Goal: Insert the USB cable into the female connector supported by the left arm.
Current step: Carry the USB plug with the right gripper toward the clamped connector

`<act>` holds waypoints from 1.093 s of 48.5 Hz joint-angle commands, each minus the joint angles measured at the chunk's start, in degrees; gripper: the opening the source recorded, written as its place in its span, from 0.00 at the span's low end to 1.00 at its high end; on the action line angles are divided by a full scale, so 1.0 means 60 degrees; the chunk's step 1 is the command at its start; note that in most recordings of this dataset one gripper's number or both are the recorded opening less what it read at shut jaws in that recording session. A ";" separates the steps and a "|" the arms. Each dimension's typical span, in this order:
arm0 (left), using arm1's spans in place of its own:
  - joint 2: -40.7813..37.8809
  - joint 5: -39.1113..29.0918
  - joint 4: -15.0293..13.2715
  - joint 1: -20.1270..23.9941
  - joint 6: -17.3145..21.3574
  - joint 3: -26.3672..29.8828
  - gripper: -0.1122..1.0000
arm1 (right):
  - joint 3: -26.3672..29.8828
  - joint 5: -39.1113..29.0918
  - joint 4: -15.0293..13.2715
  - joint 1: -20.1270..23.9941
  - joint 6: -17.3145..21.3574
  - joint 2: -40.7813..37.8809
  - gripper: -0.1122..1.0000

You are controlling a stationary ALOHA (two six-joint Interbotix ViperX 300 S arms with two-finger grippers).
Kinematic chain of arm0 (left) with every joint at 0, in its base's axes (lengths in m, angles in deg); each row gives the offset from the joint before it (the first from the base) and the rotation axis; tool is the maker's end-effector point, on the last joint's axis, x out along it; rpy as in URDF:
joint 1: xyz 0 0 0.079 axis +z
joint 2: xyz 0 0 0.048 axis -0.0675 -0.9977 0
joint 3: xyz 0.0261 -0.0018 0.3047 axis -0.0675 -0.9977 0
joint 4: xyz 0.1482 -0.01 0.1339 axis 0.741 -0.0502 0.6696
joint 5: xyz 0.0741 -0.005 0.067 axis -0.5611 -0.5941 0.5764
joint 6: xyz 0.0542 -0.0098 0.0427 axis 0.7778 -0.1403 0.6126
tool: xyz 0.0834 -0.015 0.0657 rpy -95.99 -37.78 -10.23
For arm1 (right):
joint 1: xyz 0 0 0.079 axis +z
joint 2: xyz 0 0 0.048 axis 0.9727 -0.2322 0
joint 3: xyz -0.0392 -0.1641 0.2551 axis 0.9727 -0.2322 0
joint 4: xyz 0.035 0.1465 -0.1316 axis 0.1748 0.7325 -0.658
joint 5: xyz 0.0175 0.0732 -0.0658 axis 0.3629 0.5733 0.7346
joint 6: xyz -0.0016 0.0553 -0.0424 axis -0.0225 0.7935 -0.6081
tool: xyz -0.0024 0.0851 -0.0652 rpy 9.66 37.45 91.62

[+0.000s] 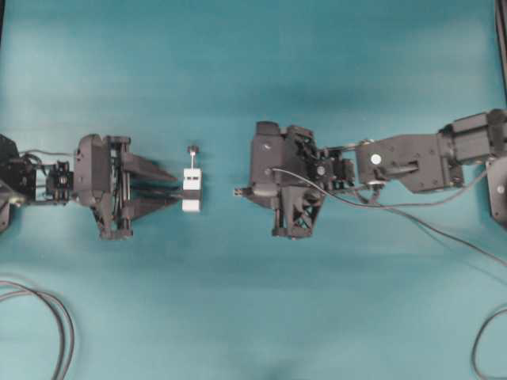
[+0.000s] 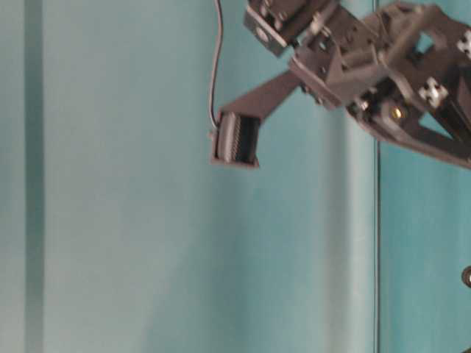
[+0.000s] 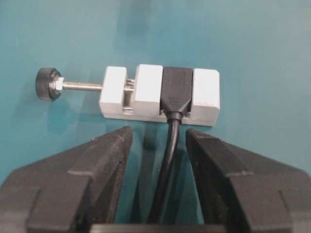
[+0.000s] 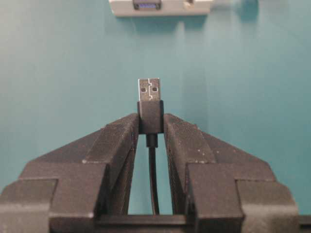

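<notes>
The female connector [image 3: 176,90], a black socket, sits clamped in a white bracket [image 3: 205,94] on the teal table, with a black-knobbed screw [image 3: 47,83] sticking out to one side. Its dark cable runs back between the fingers of my left gripper [image 3: 159,136], which is open just behind the bracket [image 1: 192,190] and grips nothing. My right gripper [image 4: 150,121] is shut on the black body of the USB cable's plug [image 4: 149,99]. The silver tip points at the bracket [image 4: 160,7], with a gap between them. In the overhead view the plug [image 1: 238,191] lies level with the bracket.
Loose dark cables curl at the table's front left [image 1: 47,317] and front right [image 1: 483,340]. The USB cable [image 1: 380,207] trails back over the right arm. The table-level view shows a ribbed finger pad [image 2: 237,140] with a thin cable beside it.
</notes>
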 commanded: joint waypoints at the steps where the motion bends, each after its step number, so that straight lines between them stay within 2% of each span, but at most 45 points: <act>1: 0.0088 0.0103 -0.0029 0.0029 0.0015 0.0029 0.63 | 0.0469 0.0029 -0.0029 0.0015 -0.0015 -0.0059 0.30; 32: -0.0088 0.0103 -0.0029 0.0103 0.0073 0.0264 0.63 | 0.1626 -0.0571 -0.0029 -0.0015 -0.0044 -0.0879 0.30; 53: -0.0088 0.0103 -0.0029 0.0103 0.0073 0.0337 0.63 | 0.1758 -0.0557 -0.0044 -0.0073 -0.0044 -0.0981 0.30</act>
